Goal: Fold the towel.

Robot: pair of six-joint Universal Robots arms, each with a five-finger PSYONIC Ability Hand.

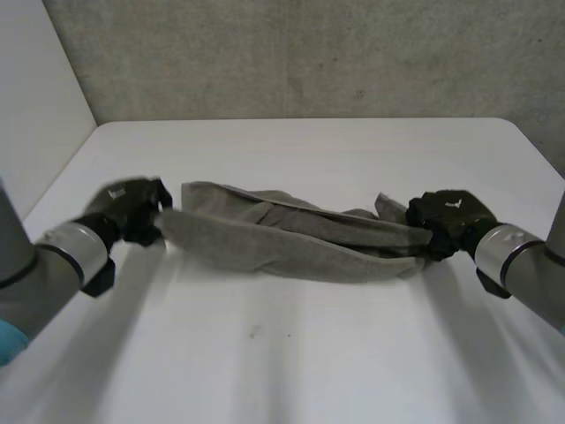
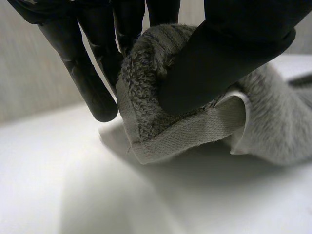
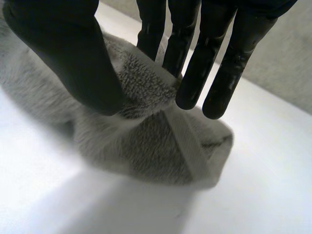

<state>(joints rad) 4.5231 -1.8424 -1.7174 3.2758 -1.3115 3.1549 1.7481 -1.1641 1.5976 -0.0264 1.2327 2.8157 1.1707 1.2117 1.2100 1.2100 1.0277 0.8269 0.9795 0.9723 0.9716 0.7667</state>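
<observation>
My white tabletop [image 1: 291, 371] carries a small dark speck [image 1: 254, 332] near me; a mottled grey wall [image 1: 309, 53] stands behind it, a pale wall [image 1: 35, 106] on my left.

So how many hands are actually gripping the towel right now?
2. The left hand pinches a corner at one end of the grey towel; the right hand pinches the opposite end.

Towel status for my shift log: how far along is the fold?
Done: the left hand and right hand each pinch one end of the grey towel. In hand: it stretches bunched between them over the white table. Left: no tidy fold shows, so the folding itself.
</observation>
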